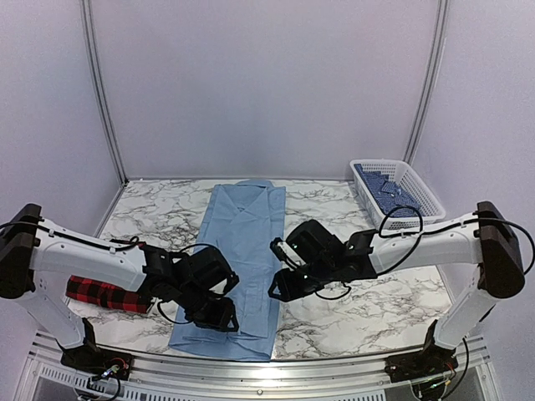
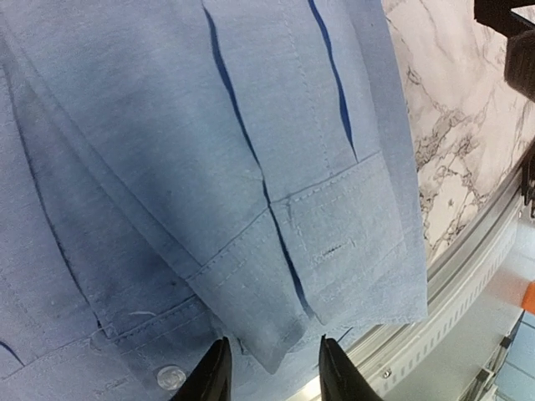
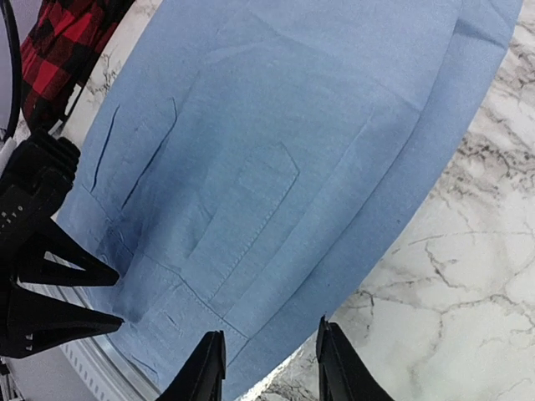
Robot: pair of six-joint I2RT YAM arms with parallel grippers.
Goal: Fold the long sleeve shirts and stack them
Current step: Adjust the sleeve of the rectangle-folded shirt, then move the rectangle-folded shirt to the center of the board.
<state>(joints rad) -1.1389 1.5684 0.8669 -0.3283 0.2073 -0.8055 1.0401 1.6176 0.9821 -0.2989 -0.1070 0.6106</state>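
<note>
We have the light blue shirt (image 1: 242, 267) down the middle of the table (image 1: 351, 317), sleeves tucked in; the crosswise folds look still to do. The plaid shirt (image 1: 96, 292) is folded at the near-left corner. The left end effector (image 2: 274, 351) and right end effector (image 3: 272, 342) hover with jaws apart, gripping nothing. The far-right basket (image 1: 430, 196) holds blue patterned cloth (image 1: 386, 190).

Lab booth (white panels (image 1: 267, 83); marble tabletop (image 1: 351, 322))

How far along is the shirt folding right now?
Done: the light blue shirt lies flat, sleeves folded inward. In hand: left claw and right claw hover open over its near end, gripping nothing. Left: folding it shorter, then stacking it with the folded red plaid shirt.
</note>
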